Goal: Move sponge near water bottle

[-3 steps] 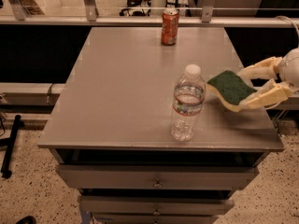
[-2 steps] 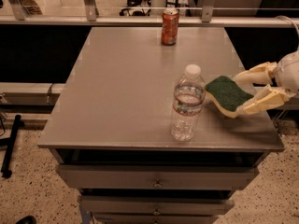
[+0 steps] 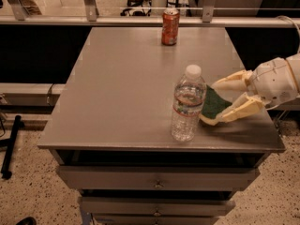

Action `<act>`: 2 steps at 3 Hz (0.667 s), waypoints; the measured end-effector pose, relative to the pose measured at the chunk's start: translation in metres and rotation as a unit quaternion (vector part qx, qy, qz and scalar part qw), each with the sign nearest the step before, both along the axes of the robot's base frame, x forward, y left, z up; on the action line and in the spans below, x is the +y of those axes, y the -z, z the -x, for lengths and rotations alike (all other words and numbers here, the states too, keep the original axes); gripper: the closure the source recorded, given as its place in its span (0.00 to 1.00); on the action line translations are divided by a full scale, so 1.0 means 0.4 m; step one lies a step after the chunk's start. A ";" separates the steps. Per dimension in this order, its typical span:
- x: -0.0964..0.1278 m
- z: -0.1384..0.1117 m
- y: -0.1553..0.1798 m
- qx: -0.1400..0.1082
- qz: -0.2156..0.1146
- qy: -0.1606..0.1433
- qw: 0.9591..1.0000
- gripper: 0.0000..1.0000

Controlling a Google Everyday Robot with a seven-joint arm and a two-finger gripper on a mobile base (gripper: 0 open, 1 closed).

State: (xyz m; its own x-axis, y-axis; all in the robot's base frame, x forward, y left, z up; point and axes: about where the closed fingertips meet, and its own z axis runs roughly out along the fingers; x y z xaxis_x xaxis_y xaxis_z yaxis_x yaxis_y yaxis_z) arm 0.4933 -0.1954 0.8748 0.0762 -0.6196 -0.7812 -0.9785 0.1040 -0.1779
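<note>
The sponge (image 3: 214, 105), dark green on top with pale yellow foam below, lies low over the grey table (image 3: 126, 88) just right of the water bottle (image 3: 187, 105). The bottle is clear with a white cap and stands upright near the table's front edge. My gripper (image 3: 220, 101) reaches in from the right, its cream fingers (image 3: 236, 111) closed around the sponge on its far and near sides. The sponge's left edge is nearly touching the bottle, partly hidden behind it.
An orange-red soda can (image 3: 170, 26) stands at the table's far edge. A rail with posts (image 3: 89, 3) runs behind the table. Drawers (image 3: 157, 179) sit below the tabletop. A black pole (image 3: 10, 146) leans at the left on the speckled floor.
My gripper has carried the sponge leftward and a little down, from clear of the bottle to right beside it.
</note>
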 end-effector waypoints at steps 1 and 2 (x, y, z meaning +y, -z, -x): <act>0.025 0.007 0.011 0.003 -0.007 -0.007 1.000 1.00; 0.042 0.002 0.019 0.006 -0.008 -0.010 1.000 0.87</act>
